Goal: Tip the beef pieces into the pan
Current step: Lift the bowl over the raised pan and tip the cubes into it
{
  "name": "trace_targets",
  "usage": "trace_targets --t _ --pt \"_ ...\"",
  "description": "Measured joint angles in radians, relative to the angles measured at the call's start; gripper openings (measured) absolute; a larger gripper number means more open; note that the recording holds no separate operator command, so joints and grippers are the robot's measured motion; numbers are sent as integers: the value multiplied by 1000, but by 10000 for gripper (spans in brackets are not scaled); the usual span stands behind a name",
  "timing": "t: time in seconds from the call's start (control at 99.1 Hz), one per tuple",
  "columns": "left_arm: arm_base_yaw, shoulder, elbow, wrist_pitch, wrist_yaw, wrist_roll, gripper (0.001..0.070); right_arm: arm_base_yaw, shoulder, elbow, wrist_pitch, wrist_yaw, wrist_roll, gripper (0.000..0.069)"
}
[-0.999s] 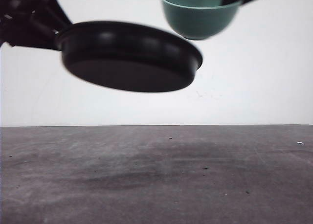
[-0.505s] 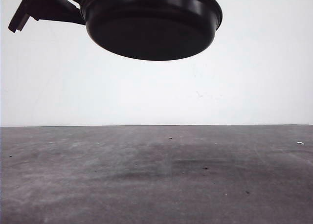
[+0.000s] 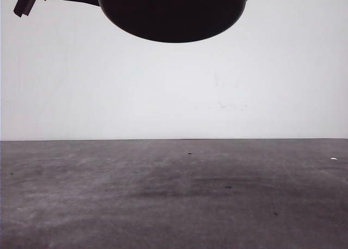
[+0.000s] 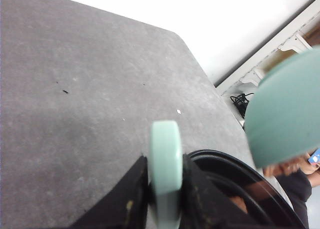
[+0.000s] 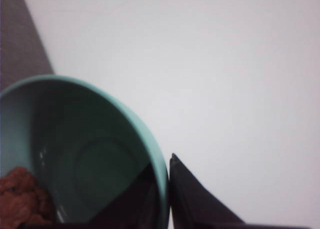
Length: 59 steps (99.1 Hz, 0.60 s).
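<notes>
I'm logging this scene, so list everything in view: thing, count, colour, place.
pan: one, black with a mint-green handle, held in the air above the table.
bowl: one, teal, held tilted in the air near the pan.
beef pieces: several, reddish-brown, some still inside the bowl, some going into the pan.
table: one, dark grey, under both.
left gripper: black fingers clamped on the pan's handle.
right gripper: black fingers pinching the bowl's rim.

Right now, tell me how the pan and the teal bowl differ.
The pan is black with a mint-green handle; the bowl is teal throughout. The left gripper clamps the pan's handle; the right gripper pinches the bowl's rim. The bowl still holds some of the beef pieces. Both are round and held above the table.
</notes>
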<state>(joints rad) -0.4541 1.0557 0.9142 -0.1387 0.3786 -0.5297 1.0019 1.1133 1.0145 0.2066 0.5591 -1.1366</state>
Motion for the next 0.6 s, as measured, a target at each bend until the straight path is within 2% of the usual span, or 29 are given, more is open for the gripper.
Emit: trace_targets --t 0.182,0.333,0.596 --pt "0 0 3 -3 10 -14 62 64 0 0 71 -7 -225 17" --pt "0 0 3 -9 10 -15 62 104 0 0 74 -9 -359 17" --pt "0 0 3 -23 10 -14 62 117 0 0 75 -9 -419 17"
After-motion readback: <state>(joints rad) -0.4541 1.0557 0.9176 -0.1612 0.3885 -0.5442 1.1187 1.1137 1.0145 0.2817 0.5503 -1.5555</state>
